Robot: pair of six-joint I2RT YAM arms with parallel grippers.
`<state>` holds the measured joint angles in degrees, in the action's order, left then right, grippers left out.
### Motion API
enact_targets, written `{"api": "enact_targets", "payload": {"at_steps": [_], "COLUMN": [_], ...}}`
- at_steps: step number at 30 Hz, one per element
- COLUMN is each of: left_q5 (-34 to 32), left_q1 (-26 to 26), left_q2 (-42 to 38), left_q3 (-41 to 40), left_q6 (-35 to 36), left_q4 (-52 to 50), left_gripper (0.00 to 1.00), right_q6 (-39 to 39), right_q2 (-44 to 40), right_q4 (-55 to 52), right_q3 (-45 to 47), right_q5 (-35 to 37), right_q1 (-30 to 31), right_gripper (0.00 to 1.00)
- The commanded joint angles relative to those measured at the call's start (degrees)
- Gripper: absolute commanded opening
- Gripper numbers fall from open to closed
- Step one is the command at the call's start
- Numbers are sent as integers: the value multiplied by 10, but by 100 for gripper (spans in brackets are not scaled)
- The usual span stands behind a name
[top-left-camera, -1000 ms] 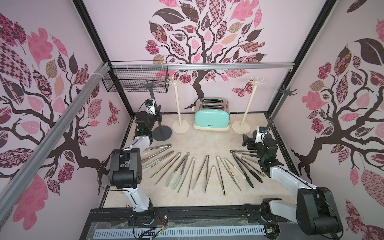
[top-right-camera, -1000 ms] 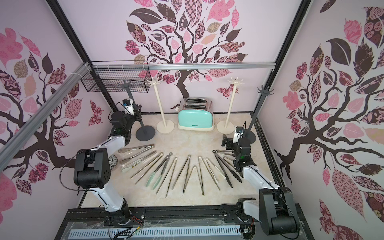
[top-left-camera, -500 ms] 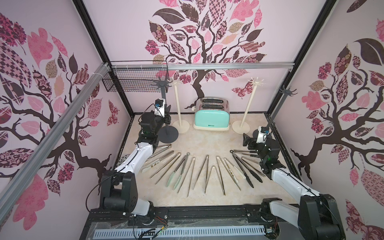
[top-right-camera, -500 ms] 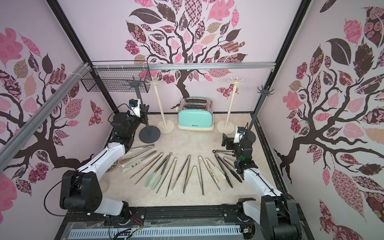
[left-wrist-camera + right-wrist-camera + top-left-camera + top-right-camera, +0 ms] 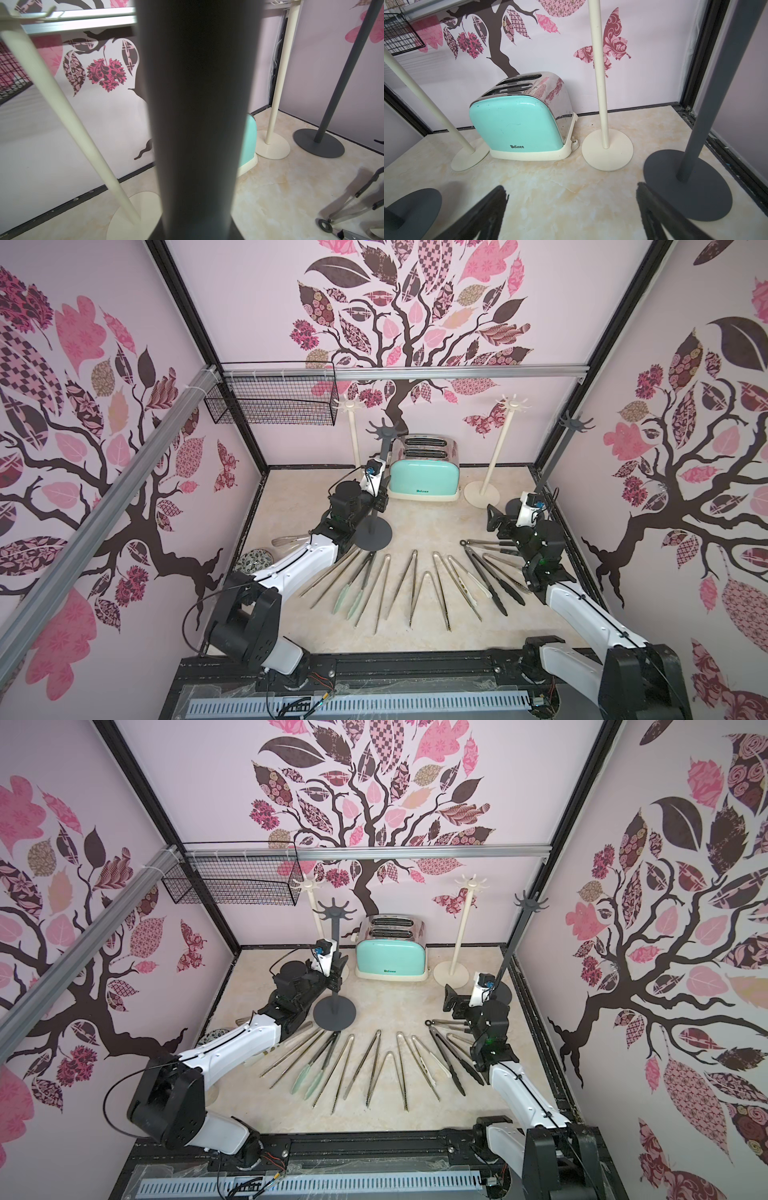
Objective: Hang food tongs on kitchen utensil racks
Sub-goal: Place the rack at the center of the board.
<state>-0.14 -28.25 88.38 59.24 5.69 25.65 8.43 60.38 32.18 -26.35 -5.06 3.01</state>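
Several food tongs [image 5: 415, 585] [image 5: 374, 1065] lie fanned on the marble table, mostly steel, some with mint, cream or black tips. My left gripper [image 5: 376, 499] [image 5: 334, 977] is shut on the pole of a dark grey utensil rack [image 5: 384, 448] [image 5: 333, 932]. That rack's round base [image 5: 372, 535] sits just behind the tongs, left of the toaster. In the left wrist view this pole [image 5: 195, 124] fills the middle and hides the fingers. My right gripper [image 5: 496, 522] [image 5: 571, 207] hangs open over bare table behind the right-hand tongs.
Two cream racks [image 5: 353, 439] [image 5: 498, 448] flank a mint toaster [image 5: 424, 481] at the back wall. A second dark grey rack [image 5: 557, 456] [image 5: 685, 180] stands in the back right corner. A black wire basket [image 5: 270, 404] hangs at the back left. A patterned disc [image 5: 254, 562] lies at the left edge.
The left arm has carried the dark grey rack from the back left corner rightward, to a spot beside the toaster. The right arm has barely moved.
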Motion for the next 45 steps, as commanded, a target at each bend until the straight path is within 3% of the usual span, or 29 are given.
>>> {"api": "enact_targets", "payload": {"at_steps": [1, 18, 37, 45], "left_q5": [-33, -56, -31, -40], "left_q1": [1, 8, 28, 23], "left_q2": [32, 208, 279, 283], "left_q3": [52, 179, 219, 228], "left_q6": [-11, -19, -94, -80], "left_q4": [105, 160, 177, 154], "left_gripper": [0, 0, 0, 0], "right_q6": [8, 2, -1, 1], "right_q2": [-1, 29, 52, 52], "right_q4": [11, 20, 30, 31], "right_q3": [6, -2, -5, -3], "right_q5": [-9, -14, -15, -16], "right_q1": [5, 4, 5, 4], "right_gripper": [99, 99, 100, 99]}}
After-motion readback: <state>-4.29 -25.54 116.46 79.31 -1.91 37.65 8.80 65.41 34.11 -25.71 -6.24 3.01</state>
